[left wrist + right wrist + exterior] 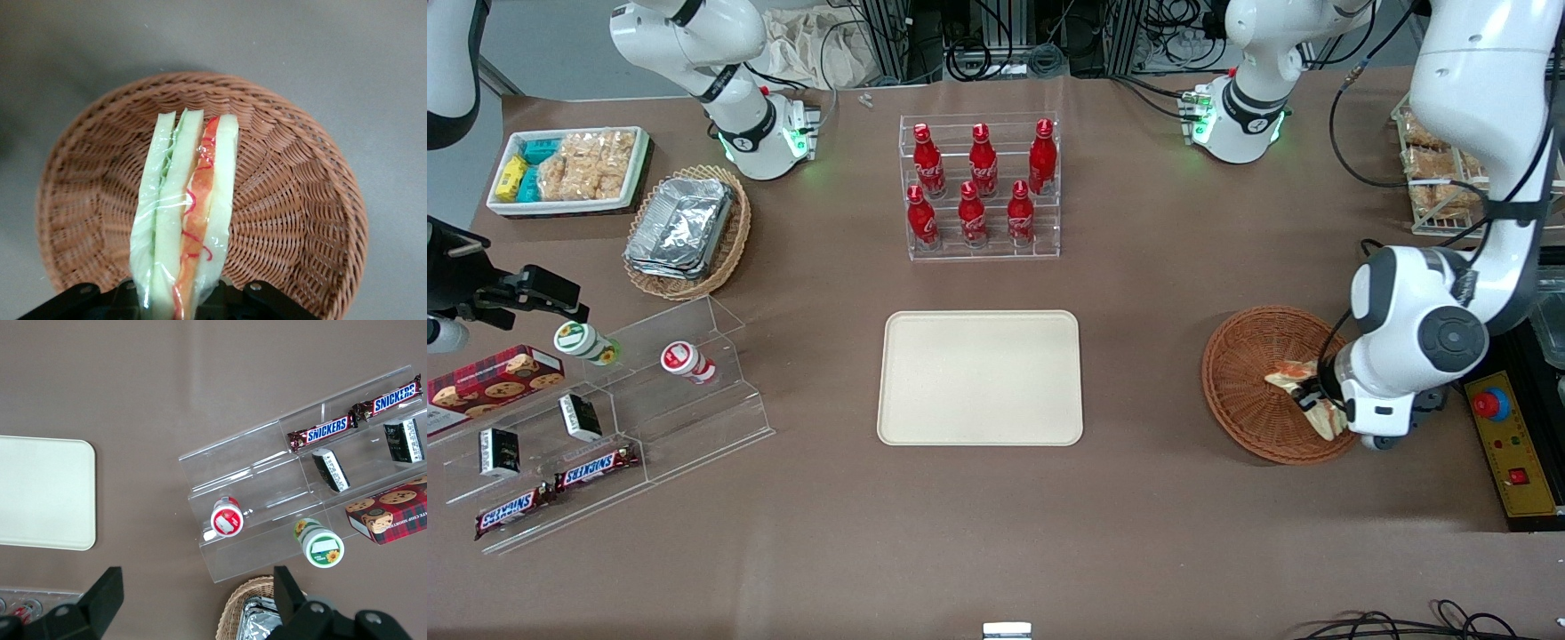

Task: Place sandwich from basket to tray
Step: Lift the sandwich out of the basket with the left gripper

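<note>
The sandwich (1286, 372) is a plastic-wrapped wedge of white bread with orange-red and green layers. It is held above the round reddish-brown wicker basket (1247, 378) toward the working arm's end of the table. My left gripper (1314, 396) is above the basket and is shut on the sandwich. In the left wrist view the sandwich (190, 213) sticks out from between the black fingers (267, 297), with the basket (293, 200) weave all around it. The cream-beige tray (980, 377) lies flat at the table's middle, with nothing on it.
A clear rack of red bottles (980, 191) stands farther from the front camera than the tray. A box with a red button (1491, 404) sits beside the basket. Toward the parked arm's end are a clear snack shelf (605, 400), a tan basket of foil containers (687, 231) and a white snack tray (569, 169).
</note>
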Tool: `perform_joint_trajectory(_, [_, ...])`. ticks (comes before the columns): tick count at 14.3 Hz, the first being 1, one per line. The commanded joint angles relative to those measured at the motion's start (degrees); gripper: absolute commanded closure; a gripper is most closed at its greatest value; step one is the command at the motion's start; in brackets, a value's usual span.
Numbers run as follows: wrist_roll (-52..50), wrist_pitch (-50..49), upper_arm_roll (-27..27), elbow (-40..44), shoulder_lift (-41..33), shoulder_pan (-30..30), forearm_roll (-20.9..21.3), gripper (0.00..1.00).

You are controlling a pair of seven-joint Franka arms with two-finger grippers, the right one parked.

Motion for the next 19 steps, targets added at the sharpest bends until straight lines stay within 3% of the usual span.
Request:
perform_joint_trajectory(1, [-0.75,-9.33,-2.04,5.05,-2.64,-0.07,0.12,0.96])
perform_joint_trajectory(8, [12.16,-34.4,-5.91,21.84,-7.13,-0.42,-11.47,1.0])
perform_joint_trajectory(14, [10.77,-32.58,-19.09,22.48,-5.12,-0.77,-11.74,0.99])
perform_joint_trajectory(19, [-0.13,-20.99,-19.99,19.22,0.41,-8.49,-10.51,1.0])
